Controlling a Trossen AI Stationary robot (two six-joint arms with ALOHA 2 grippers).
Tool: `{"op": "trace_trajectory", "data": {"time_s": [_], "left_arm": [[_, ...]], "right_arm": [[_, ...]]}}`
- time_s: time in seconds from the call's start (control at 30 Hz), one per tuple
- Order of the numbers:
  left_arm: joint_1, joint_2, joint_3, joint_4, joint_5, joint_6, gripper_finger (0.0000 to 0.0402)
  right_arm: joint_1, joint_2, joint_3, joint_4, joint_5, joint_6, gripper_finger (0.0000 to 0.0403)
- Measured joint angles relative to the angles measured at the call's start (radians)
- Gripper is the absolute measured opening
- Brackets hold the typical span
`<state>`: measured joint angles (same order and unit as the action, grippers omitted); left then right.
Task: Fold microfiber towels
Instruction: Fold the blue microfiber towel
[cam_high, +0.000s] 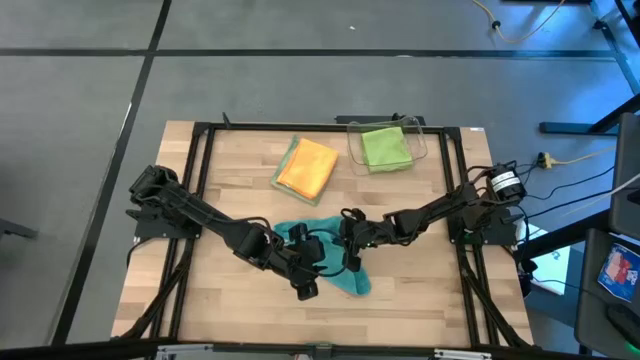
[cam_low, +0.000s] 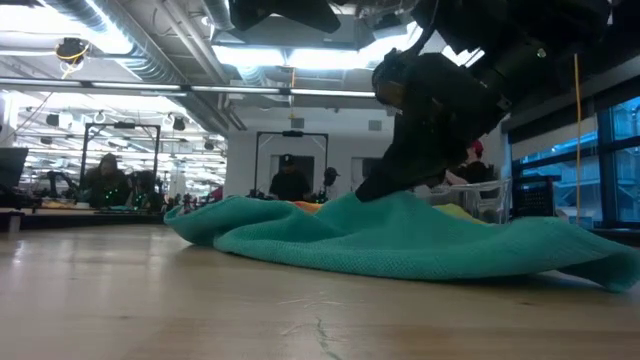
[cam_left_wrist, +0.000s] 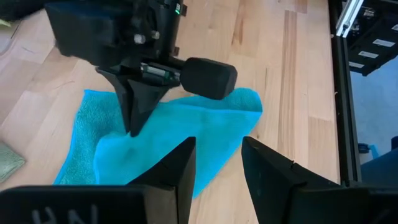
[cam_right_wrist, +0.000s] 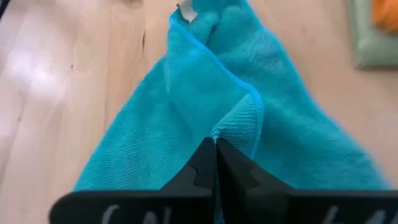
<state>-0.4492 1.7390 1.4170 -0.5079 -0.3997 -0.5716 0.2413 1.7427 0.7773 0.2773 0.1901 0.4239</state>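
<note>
We see the teal towel lying rumpled on the tabletop, near its middle, with both arms meeting over it. The right gripper has its jaws pressed together on a raised fold of the teal cloth, pinching it up into a ridge. The left gripper hangs well above the towel with its jaws parted and nothing between them; the cloth lies flat on the wood beyond its fingers.

The teal towel is bunched and partly doubled over, one corner spread toward the front.

We count 4 towels in all: 1 teal, 1 orange resting on 1 sage at the back of the tabletop, and 1 lime inside the 1 clear bin just beside them.
</note>
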Motion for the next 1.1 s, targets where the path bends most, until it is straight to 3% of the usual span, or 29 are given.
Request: {"op": "trace_trajectory", "data": {"time_s": [0.27,0.4,0.53,0.73,1.1], "left_arm": [[0.0,0.0,0.0,-0.049,-0.003,0.0,0.0122],[0.0,0.0,0.0,-0.122,-0.067,0.001,0.0122],[0.002,0.0,0.0,-0.136,-0.147,0.056,0.0122],[0.02,0.0,0.0,-0.134,-0.189,0.101,0.0122],[0.118,0.074,0.001,-0.149,0.043,0.046,0.0167]], "right_arm": [[0.048,-0.224,0.0,-0.193,0.174,-0.089,0.0003],[0.1,-0.36,0.0,-0.311,0.276,-0.092,0.0002],[0.158,-0.439,0.0,-0.343,0.285,-0.096,0.0002],[0.229,-0.459,0.0,-0.35,0.283,-0.087,0.0001],[0.261,-0.463,0.0,-0.34,0.315,-0.09,0.0]]}}
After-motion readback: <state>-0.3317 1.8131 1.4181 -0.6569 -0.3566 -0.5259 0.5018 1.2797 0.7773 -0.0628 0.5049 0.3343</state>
